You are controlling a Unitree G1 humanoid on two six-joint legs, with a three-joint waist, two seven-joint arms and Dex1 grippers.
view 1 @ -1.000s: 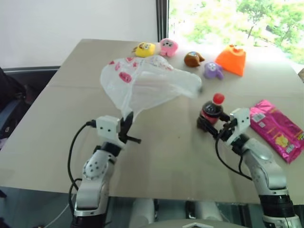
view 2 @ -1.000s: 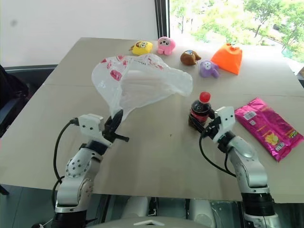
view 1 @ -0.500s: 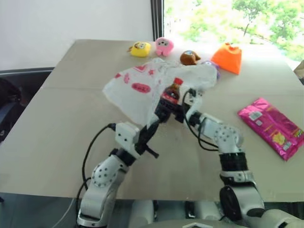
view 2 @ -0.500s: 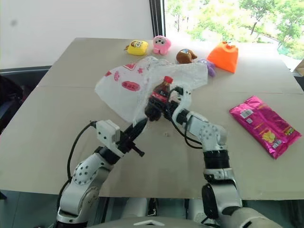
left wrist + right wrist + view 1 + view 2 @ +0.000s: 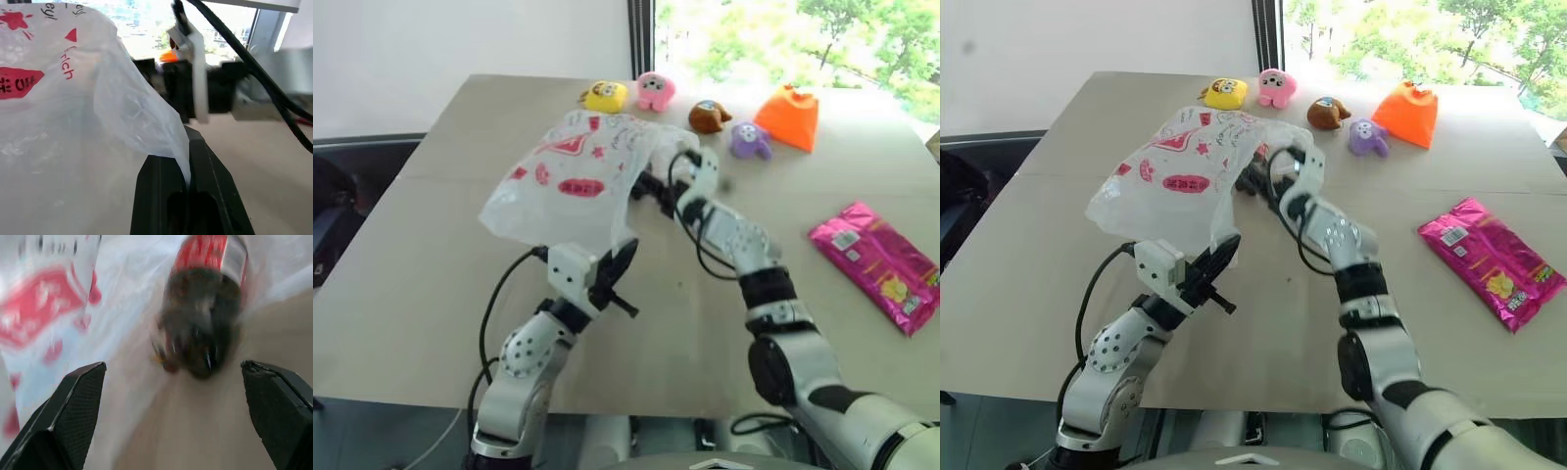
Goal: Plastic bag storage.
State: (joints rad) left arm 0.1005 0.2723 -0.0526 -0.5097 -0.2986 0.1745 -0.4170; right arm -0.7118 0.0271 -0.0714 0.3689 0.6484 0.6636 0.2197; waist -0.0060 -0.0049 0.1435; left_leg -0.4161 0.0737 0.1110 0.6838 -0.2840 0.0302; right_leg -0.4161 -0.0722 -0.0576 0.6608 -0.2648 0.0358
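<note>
The plastic bag (image 5: 570,181), thin translucent white with red print, hangs over the table's middle. My left gripper (image 5: 188,193) is shut on a corner of its rim and holds it up. My right gripper (image 5: 1255,179) reaches level into the bag's mouth from the right. In the right wrist view its fingers (image 5: 63,421) stand wide open. A small dark cola bottle (image 5: 205,308) with a red label lies inside the bag just ahead of them, touching neither finger. The bag hides the bottle in the head views.
Along the far edge sit a yellow toy (image 5: 605,96), a pink toy (image 5: 656,90), a brown toy (image 5: 710,116), a purple toy (image 5: 751,140) and an orange pouch (image 5: 790,119). A shiny pink snack packet (image 5: 886,264) lies at the right.
My right gripper carried the cola bottle leftward into the bag's mouth, then opened and let it go. The left gripper kept its hold on the bag's rim, drifting slightly right.
</note>
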